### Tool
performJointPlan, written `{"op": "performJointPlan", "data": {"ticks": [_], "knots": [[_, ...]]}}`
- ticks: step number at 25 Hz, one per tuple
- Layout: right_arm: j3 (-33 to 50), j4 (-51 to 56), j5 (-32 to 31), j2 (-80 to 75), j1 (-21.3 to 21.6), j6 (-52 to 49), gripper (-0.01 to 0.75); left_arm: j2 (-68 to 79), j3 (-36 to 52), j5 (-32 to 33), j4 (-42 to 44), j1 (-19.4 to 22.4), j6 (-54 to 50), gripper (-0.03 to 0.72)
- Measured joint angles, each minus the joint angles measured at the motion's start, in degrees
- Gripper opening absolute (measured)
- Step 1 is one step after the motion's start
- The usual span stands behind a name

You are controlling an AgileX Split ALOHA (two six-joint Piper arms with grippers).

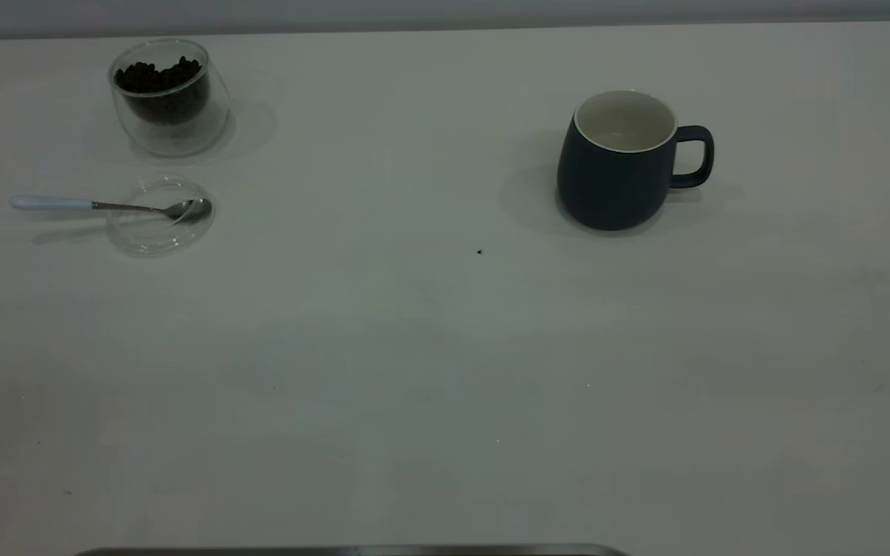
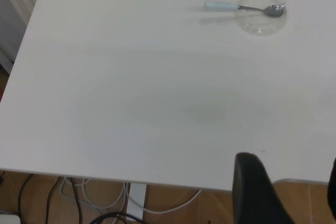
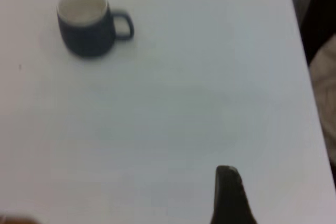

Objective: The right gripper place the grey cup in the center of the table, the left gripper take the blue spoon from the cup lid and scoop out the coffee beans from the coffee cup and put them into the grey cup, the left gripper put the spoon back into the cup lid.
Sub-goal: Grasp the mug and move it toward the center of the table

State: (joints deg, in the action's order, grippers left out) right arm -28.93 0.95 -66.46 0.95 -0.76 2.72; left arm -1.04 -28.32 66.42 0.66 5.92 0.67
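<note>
The grey cup [image 1: 615, 170] stands upright and empty at the far right of the table [image 1: 445, 371]; it also shows in the right wrist view [image 3: 86, 24]. The coffee cup [image 1: 171, 100] with coffee beans [image 1: 159, 77] stands at the far left. In front of it lies the cup lid [image 1: 155, 232], with the blue spoon [image 1: 90, 205] resting bowl-in and its handle pointing left. The left wrist view shows the spoon [image 2: 236, 7] and lid [image 2: 260, 22] far off. The left gripper [image 2: 291, 163] is open and empty over the table's near edge. The right gripper [image 3: 283, 177] is open and empty, far from the cup.
A small dark speck [image 1: 480, 251] lies on the table left of the grey cup. The table's near edge, with cables [image 2: 105, 203] and floor below, shows in the left wrist view. No arm appears in the exterior view.
</note>
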Motion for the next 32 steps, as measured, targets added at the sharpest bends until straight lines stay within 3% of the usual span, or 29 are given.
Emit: {"op": "performJointPlan", "data": {"ticks": [8,14,26,32], "knots": [[0.8,3.4,3.6,0.0,0.0,-0.4,0.453,0.0,0.0,0.0,0.0,0.0,0.0,0.408],[0.8,12.6,15.1,-3.6,0.0,1.2,0.453,0.0,0.0,0.0,0.0,0.0,0.0,0.408],[0.9,36.0,28.9,-37.6,0.0,21.8,0.453,0.0,0.0,0.0,0.0,0.0,0.0,0.408],[0.9,55.5,35.4,-55.4,0.0,43.1,0.453,0.0,0.0,0.0,0.0,0.0,0.0,0.408]]}}
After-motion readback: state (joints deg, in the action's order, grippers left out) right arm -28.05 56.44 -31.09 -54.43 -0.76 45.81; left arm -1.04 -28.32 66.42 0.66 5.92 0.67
